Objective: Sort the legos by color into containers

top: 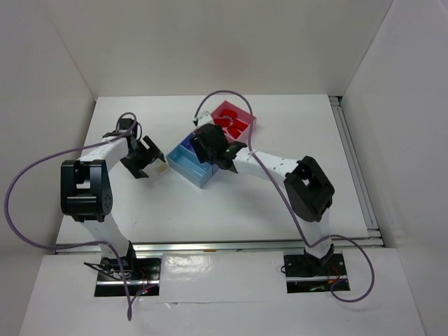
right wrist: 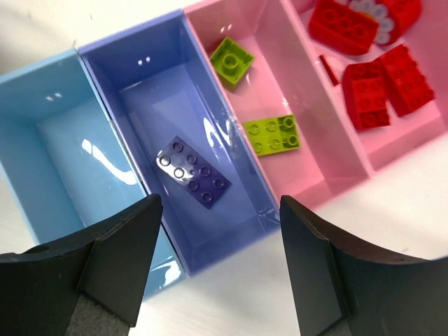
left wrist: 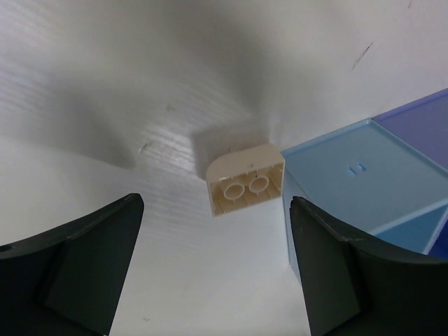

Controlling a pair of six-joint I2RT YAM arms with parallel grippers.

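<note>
Tabletop [left wrist: 105, 105] white, smooth, bearing tan lego [left wrist: 245, 183], white walls [top: 231, 42] around

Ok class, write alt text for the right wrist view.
Four joined trays: light blue, empty; blue with a purple brick; pink with two green bricks; pink with red bricks. The right gripper hangs open in the foreground.

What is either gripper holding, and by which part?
Nothing. Left gripper is open over the tan brick, not touching it; right gripper is open above the trays.
</note>
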